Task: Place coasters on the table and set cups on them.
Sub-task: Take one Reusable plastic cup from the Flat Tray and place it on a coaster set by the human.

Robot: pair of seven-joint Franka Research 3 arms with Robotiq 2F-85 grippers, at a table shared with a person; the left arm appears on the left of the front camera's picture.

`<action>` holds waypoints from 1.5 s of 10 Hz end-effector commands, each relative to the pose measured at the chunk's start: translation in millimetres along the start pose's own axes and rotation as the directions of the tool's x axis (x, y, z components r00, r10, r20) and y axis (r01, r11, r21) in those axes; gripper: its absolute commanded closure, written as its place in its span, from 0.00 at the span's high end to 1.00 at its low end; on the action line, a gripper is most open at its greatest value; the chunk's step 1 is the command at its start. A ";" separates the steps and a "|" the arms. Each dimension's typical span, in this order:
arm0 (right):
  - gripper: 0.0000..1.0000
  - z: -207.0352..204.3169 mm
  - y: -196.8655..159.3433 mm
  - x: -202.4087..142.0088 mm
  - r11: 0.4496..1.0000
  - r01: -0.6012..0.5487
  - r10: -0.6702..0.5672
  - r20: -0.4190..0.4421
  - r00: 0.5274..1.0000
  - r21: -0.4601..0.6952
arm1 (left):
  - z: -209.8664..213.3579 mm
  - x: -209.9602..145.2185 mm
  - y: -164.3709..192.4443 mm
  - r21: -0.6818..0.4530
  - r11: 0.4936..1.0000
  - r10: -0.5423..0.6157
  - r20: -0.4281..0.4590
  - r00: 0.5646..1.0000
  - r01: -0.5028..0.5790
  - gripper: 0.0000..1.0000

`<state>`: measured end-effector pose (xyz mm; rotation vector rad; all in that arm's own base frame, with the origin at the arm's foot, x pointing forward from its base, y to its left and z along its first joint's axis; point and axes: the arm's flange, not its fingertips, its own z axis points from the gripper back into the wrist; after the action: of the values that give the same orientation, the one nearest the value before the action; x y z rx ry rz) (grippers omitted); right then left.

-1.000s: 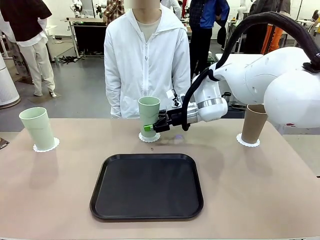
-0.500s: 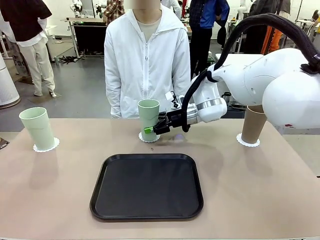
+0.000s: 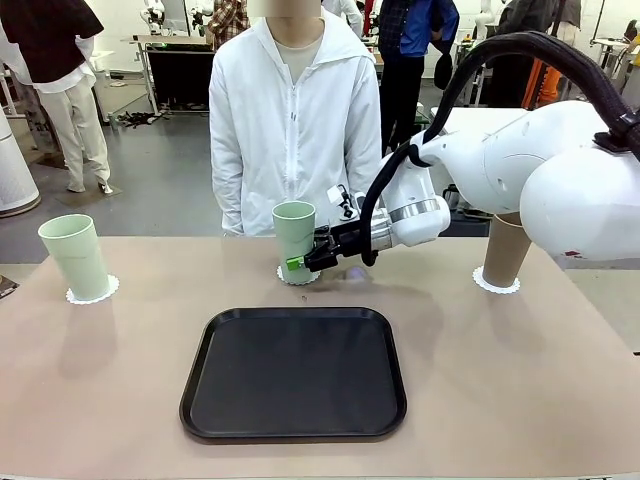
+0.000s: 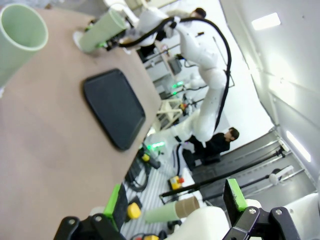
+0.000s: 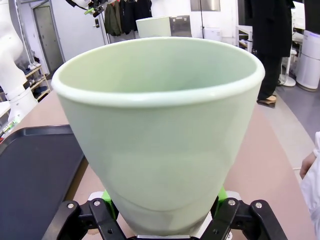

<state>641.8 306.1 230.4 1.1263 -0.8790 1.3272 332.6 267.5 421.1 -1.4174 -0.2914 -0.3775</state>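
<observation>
Table (image 3: 520,380): beige-pink, matte. Black tray (image 3: 294,372) lies near the robot-side edge, centred. Three doilies lie on the table: left doily (image 3: 92,293) near the left edge, under a green cup (image 3: 75,257); middle doily (image 3: 297,276) toward the far edge; right doily (image 3: 496,284) under a brown cup (image 3: 507,248).

Looking across the table (image 3: 520,380), you have the tray (image 3: 294,374) lying at the middle, nearer the robot's side. Behind it, near the far edge, the middle cup (image 3: 294,238) stands on a coaster (image 3: 297,276), with the right gripper (image 3: 300,262) at its base, reaching in from the right. At the far left another cup (image 3: 76,256) stands on its coaster (image 3: 92,294). At the far right a third cup (image 3: 505,248) stands on a coaster (image 3: 496,285), partly behind the right arm. A person (image 3: 293,120) stands beyond the far edge, behind the middle cup.
</observation>
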 end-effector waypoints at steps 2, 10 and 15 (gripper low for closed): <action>1.00 -1.9 -11.3 0.0 1.000 0.007 -0.006 -0.029 1.000 0.016 | 1.5 -0.8 -2.7 0.005 1.000 0.000 0.001 1.000 0.000 1.00; 1.00 2.8 -9.4 2.6 0.999 0.041 -0.041 -0.115 0.992 -0.008 | 1.5 -0.8 -2.7 0.005 1.000 0.000 0.001 1.000 0.000 1.00; 1.00 10.5 -9.0 3.3 0.997 0.059 -0.066 -0.156 0.986 -0.046 | 1.5 -0.8 -2.7 0.005 1.000 0.000 0.001 1.000 0.000 1.00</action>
<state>648.5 298.2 228.1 1.0346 -0.7923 1.3230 332.6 267.5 421.1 -1.4174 -0.2914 -0.3775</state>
